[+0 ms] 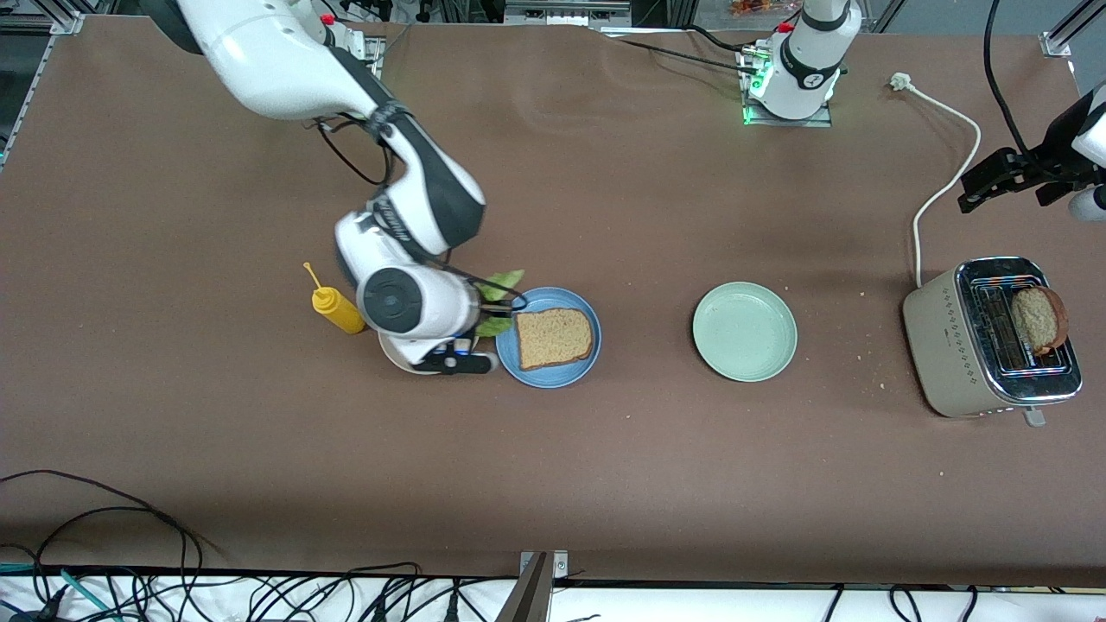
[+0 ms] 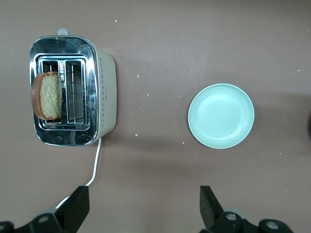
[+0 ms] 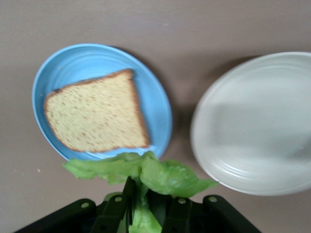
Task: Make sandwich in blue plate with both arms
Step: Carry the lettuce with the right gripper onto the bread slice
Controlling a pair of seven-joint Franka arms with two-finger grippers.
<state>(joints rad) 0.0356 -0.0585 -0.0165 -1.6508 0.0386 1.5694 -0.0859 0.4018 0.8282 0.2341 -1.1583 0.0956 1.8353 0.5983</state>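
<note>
Holding the lettuce leaf (image 3: pixel 141 177) pinched tight in the right gripper (image 3: pixel 146 206), just beside the blue plate (image 1: pixel 548 337) with one bread slice (image 1: pixel 554 338) on it, near the middle of the table (image 1: pixel 605 484). Might drop off the bread onto the rim if let go too soon. Plenty of bare room around; left gripper (image 2: pixel 143 208) spread wide, waiting over the table by the toaster (image 1: pixel 994 339) at its arm's end.
</note>
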